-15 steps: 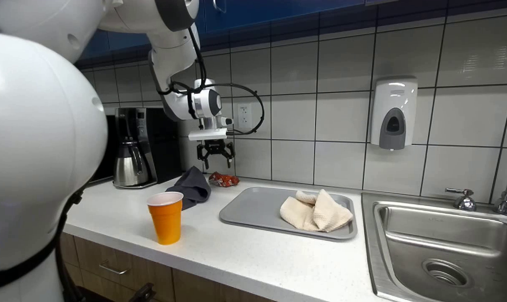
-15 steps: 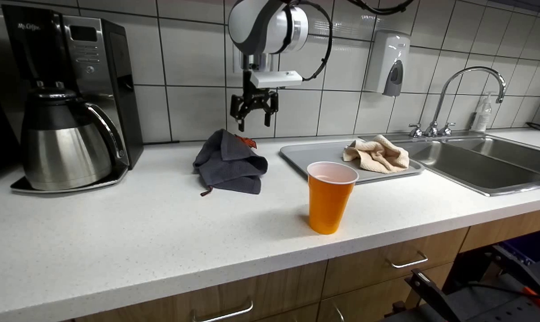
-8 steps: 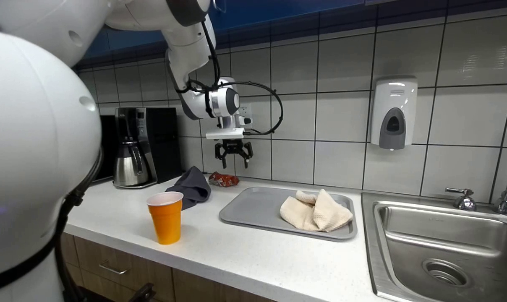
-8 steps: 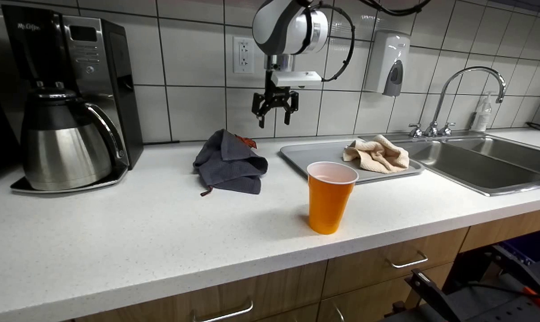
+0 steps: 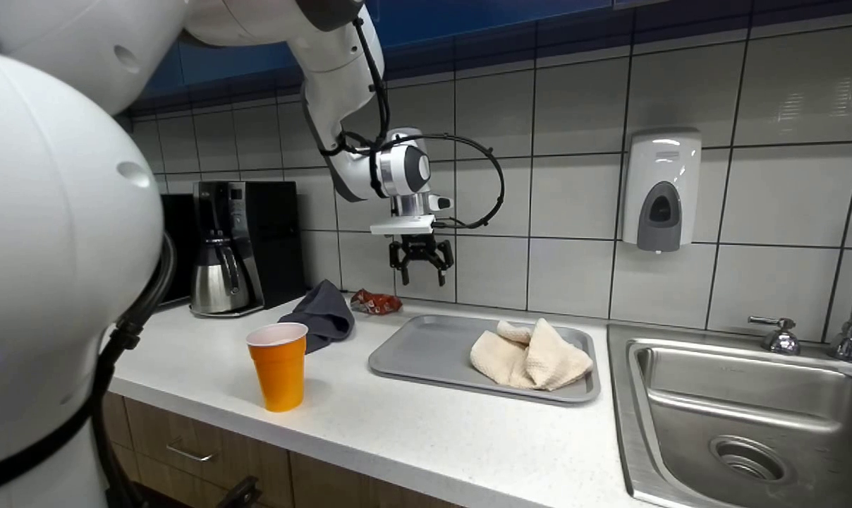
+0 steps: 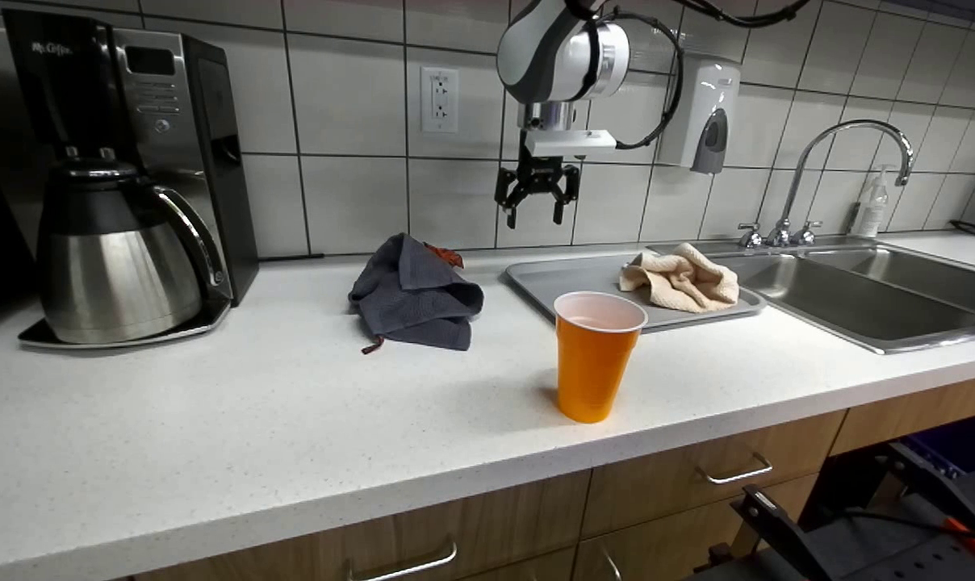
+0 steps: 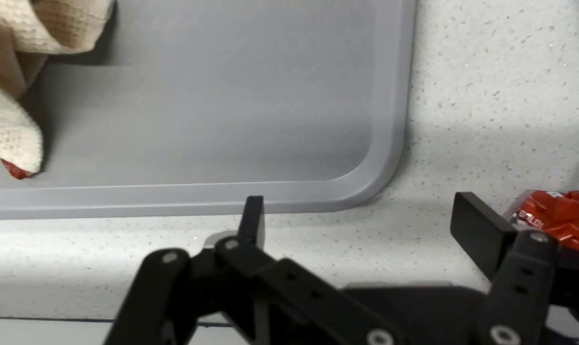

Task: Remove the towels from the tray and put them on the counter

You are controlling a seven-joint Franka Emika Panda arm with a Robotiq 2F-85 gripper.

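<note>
A cream towel lies crumpled at the sink end of a grey tray [image 5: 426, 353]; the towel shows in both exterior views [image 5: 532, 360] [image 6: 681, 278] and at the left of the wrist view [image 7: 6, 120]. A dark grey towel [image 6: 415, 294] lies in a heap on the white counter [image 5: 412, 430], off the tray. My gripper [image 5: 423, 279] is open and empty. It hangs well above the counter near the back wall. In the wrist view its fingers [image 7: 359, 206] straddle the view of the tray's corner [image 7: 366, 191].
A red packet [image 5: 376, 302] lies by the wall beside the dark towel. A small red bit [image 7: 17, 170] peeks from under the cream towel. An orange cup [image 6: 592, 371] stands near the counter's front edge. A coffee maker [image 6: 132, 202] and a sink [image 5: 743, 395] flank the area.
My open gripper has moved sideways along the wall, away from above the dark towel and packet toward the tray, at about the same height. The towels, tray and cup have not moved.
</note>
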